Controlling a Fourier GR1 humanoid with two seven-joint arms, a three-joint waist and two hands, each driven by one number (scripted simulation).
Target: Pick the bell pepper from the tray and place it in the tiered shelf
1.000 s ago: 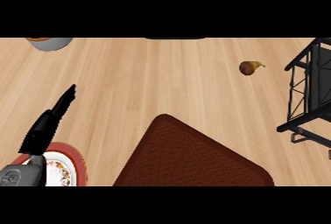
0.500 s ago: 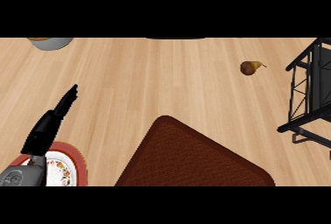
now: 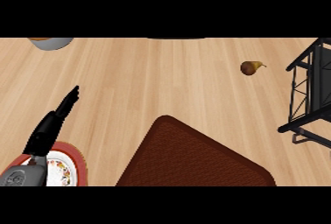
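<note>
Left hand (image 3: 55, 120) at the view's lower left, fingers (image 3: 70, 97) straight and pressed together, pointing up and slightly right, holding nothing. Grey forearm (image 3: 24, 175) comes in from the bottom-left corner, lying over one plate (image 3: 72, 162) with a red rim and patterned white centre. One grey bowl (image 3: 51, 42) at the top-left edge, partly cut off, well apart from the hand. Wooden surface (image 3: 149, 78) across the middle, mostly bare. One dark brown tray (image 3: 194, 159) low at centre, turned at an angle, its lower part cut off; nothing visible on the part that shows. No bell pepper can be made out on it. One small brown pear-shaped item (image 3: 251, 67) with a stem lies on the surface at upper right, well apart from the fingers and from the tray, near the shelf. One black tiered shelf (image 3: 309, 100) of wire frame stands at the right edge, partly out of view. Right hand does not show.
</note>
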